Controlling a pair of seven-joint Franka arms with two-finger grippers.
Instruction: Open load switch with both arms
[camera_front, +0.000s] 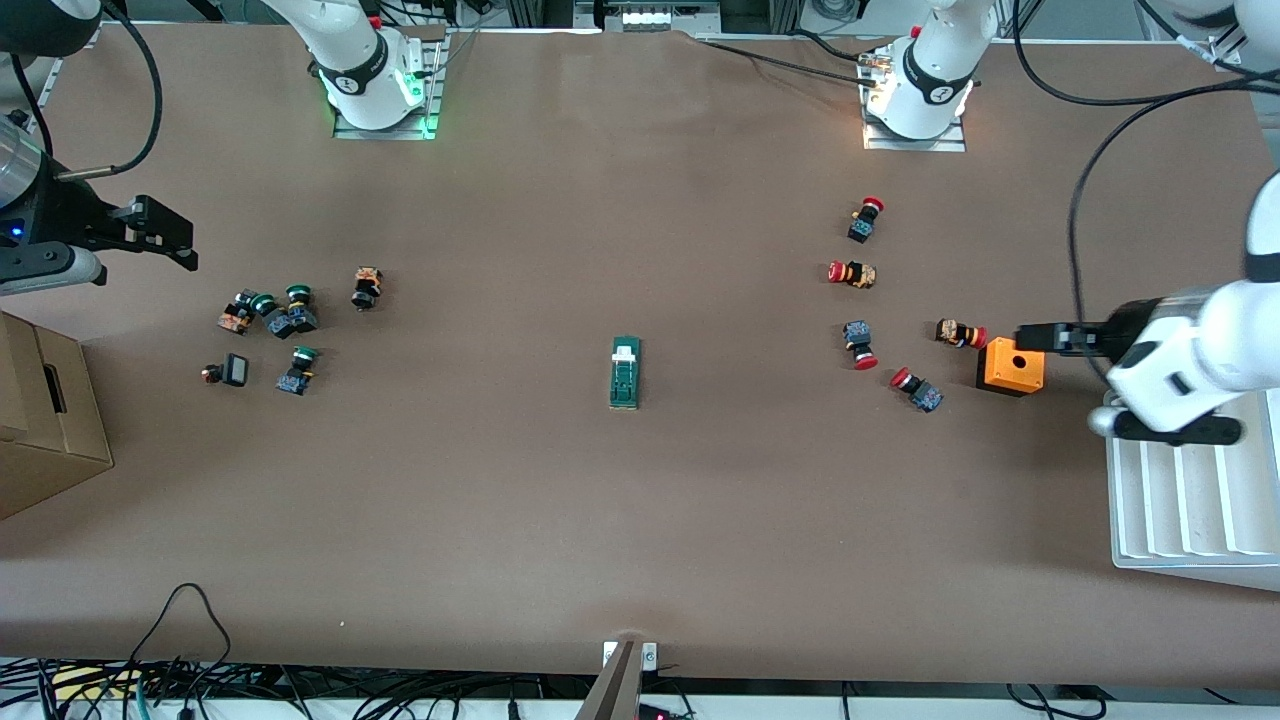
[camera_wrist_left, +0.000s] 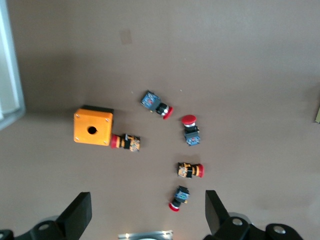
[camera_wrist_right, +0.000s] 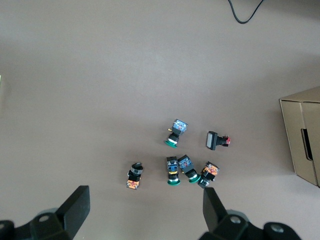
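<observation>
1. Not yet started: load switch (camera_front: 625, 372) lying untouched at frame centre in the front view.
2. Left gripper (camera_front: 1040, 338) at right edge, right gripper (camera_front: 165, 235) at upper left, both spread wide, empty.
3. Still to do: opening switch with both arms.

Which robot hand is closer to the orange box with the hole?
Left. The left gripper, open, hangs right by the orange box. The right gripper, open, is over the table's right-arm end, above the green buttons.

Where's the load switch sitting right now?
In the front view the load switch lies alone mid-table, between the green-capped buttons toward the right arm's end and the red-capped buttons toward the left arm's end, untouched.
</observation>
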